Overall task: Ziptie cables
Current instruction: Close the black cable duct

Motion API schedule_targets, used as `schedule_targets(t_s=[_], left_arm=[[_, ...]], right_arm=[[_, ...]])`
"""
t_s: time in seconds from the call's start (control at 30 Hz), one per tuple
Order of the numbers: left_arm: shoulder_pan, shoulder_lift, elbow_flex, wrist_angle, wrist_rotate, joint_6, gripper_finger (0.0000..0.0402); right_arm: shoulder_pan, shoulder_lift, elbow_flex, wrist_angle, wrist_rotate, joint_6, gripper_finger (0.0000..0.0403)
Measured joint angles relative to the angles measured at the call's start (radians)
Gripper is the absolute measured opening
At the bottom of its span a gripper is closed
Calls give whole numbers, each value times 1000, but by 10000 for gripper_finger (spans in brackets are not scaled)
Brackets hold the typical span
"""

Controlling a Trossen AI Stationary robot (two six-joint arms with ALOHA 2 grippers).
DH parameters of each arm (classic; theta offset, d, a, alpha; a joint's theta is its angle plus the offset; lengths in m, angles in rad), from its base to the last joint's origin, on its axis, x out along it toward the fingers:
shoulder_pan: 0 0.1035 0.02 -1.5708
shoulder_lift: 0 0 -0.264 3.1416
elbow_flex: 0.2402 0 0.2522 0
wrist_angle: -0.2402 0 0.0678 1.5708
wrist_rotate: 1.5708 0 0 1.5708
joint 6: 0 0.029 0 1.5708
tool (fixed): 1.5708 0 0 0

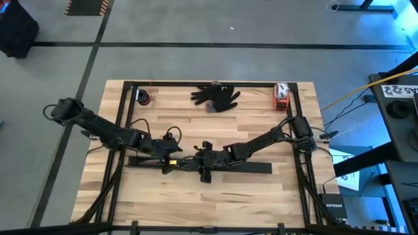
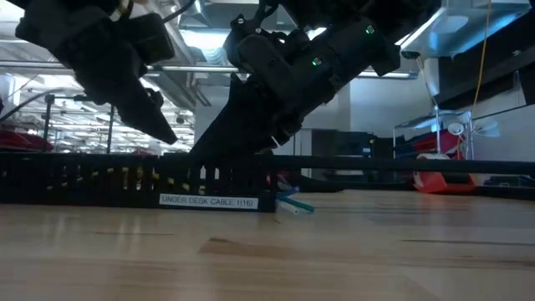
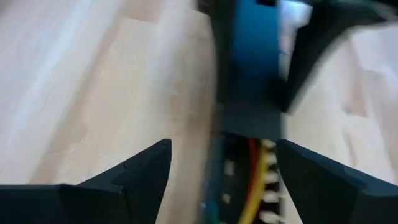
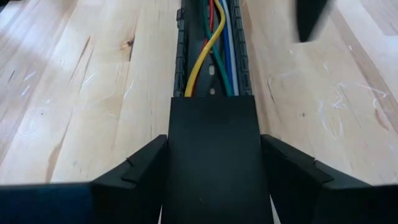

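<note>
The right wrist view looks out past the right gripper [image 4: 214, 168], whose two dark fingers straddle the flat black plastic cover [image 4: 213, 155] of the long black slotted plastic channel [image 4: 180, 56] and press against its sides, so this gripper is clamped on the channel rather than free. Straight ahead of those fingers the cover ends and the cables [image 4: 214, 46], a bundle of thin flexible wires in yellow, green, red, blue and white, lie in the open trough and run directly away from the gripper, their long axis in line with the channel and with the gripper's own reach. In the high view the left gripper [image 1: 171, 158] sits at the far end of that same stretch, facing the right one along the channel. In the left wrist view the left gripper's fingers [image 3: 143, 171] stand spread with bare light wooden table [image 3: 93, 81] beneath one of them and the channel with its yellow and red wires just inside the other, gripping nothing that I can make out. I judge the left gripper the nearer to the exposed wires, which lie between the two grippers, so any tie must pass crosswise to that shared axis.
</note>
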Motion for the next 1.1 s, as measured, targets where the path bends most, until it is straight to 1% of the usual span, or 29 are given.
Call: schedule_targets(t_s=[0.1,0.23,0.43,0.6,0.7,0.87,0.97,1.1], left_arm=[[-26,0,0,-39,49,12,282],[-61,0,-12,-58,49,36,282],[-67,29,-23,-24,41,54,282],[-67,83,-23,54,40,105,282],[-65,101,-23,69,15,130,282],[-65,87,0,62,-2,106,281],[-64,81,16,71,-16,141,275],[-64,88,8,51,-33,171,263]], right_arm=[[0,0,0,0,0,0,218],[0,0,0,0,1,0,218],[0,0,-1,3,2,0,218],[0,0,-1,4,2,0,218],[0,0,-1,6,4,0,218],[1,0,-1,7,6,5,218],[1,0,-1,7,5,5,218],[1,0,-1,8,5,3,218]])
